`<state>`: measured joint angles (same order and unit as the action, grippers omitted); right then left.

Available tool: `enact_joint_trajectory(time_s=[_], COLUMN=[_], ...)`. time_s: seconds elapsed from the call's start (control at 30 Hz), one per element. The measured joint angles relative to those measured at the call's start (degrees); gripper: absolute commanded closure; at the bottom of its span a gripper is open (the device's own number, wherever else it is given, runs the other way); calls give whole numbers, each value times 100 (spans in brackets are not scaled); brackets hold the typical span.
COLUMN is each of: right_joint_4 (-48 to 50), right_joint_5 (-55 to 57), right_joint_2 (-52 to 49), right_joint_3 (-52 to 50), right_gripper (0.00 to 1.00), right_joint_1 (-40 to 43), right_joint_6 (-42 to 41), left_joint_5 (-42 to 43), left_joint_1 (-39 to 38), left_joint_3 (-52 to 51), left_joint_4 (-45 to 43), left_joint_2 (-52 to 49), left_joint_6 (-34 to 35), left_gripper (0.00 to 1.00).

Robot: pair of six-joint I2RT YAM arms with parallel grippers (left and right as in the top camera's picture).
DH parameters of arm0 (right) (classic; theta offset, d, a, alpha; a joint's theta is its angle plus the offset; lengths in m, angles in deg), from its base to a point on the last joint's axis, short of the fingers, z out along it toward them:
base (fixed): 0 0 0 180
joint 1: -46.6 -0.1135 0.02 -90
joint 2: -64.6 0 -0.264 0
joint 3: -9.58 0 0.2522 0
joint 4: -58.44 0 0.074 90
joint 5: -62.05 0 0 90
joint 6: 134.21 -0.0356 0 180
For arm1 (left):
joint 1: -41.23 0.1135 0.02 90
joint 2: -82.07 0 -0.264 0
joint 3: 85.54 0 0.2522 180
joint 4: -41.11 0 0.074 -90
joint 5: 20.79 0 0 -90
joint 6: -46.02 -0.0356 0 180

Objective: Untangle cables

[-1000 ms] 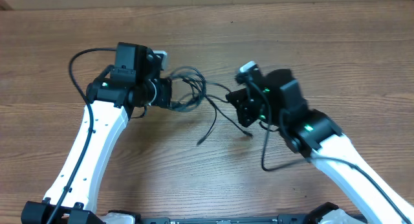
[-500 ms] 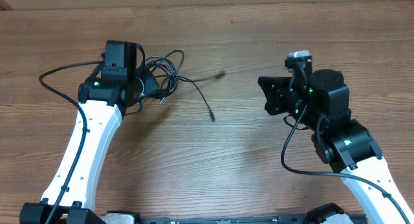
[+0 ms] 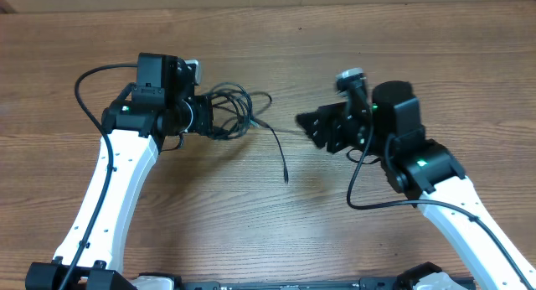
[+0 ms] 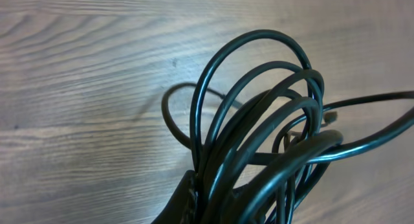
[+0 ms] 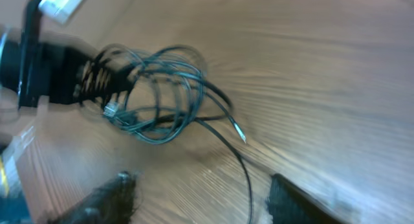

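Note:
The cables point(image 3: 234, 112) form one tangle of thin black loops above the wooden table, left of centre. My left gripper point(image 3: 211, 121) is shut on the left side of that bundle. In the left wrist view the loops point(image 4: 259, 114) fan out upward from the left gripper point(image 4: 213, 211). One loose strand point(image 3: 278, 152) trails from the bundle toward the front, its end hanging in the air. My right gripper point(image 3: 308, 129) hovers just right of that strand, open and holding nothing. In the right wrist view the strand point(image 5: 248, 179) runs between the spread fingers point(image 5: 110, 198), with the bundle point(image 5: 155, 94) beyond them.
Thick black wires point(image 3: 92, 72) loop off each arm, one behind the left arm and one point(image 3: 356, 189) in front of the right arm. The table's far edge point(image 3: 268, 7) runs along the back.
The arms pulled apart, then my right gripper opened. It has swung back left toward the bundle. The strand's end hangs free above the table.

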<state>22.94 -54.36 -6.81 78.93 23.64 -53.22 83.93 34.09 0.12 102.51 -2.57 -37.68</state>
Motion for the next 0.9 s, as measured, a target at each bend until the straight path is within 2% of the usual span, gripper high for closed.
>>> enact_joint_trajectory(time_s=[0.03, 0.2, 0.5, 0.6, 0.67, 0.7, 0.73, 0.8, 0.9], right_joint_4=[22, 177, 717, 754, 763, 769, 767, 776, 774], right_joint_5=[-96, -345, -428, -428, -428, -428, -431, -439, -461], right_joint_2=[-57, -267, -396, -398, -398, -398, -398, -398, -398], right_joint_3=[0, 0, 0, 0, 0, 0, 0, 0, 0], right_gripper=[21, 18, 23, 28, 48, 65, 76, 95, 96], right_joint_1=[-63, -232, -378, -382, -385, -389, -393, -409, -413], right_joint_6=[227, 970, 1270, 1285, 1318, 1364, 1340, 1355, 1338], left_joint_5=[39, 162, 321, 361, 393, 415, 426, 448, 476], left_joint_1=[2, 2, 0, 0, 2, 2, 2, 2, 2], left_joint_3=[0, 0, 0, 0, 0, 0, 0, 0, 0], left_joint_4=[42, 164, 188, 216, 232, 258, 286, 354, 424], left_joint_2=[0, 0, 0, 0, 0, 0, 0, 0, 0], left_joint_6=[-177, -820, -1106, -1121, -1121, -1119, -1121, -1119, -1117], left_gripper=[96, 96, 96, 96, 96, 96, 95, 96, 96])
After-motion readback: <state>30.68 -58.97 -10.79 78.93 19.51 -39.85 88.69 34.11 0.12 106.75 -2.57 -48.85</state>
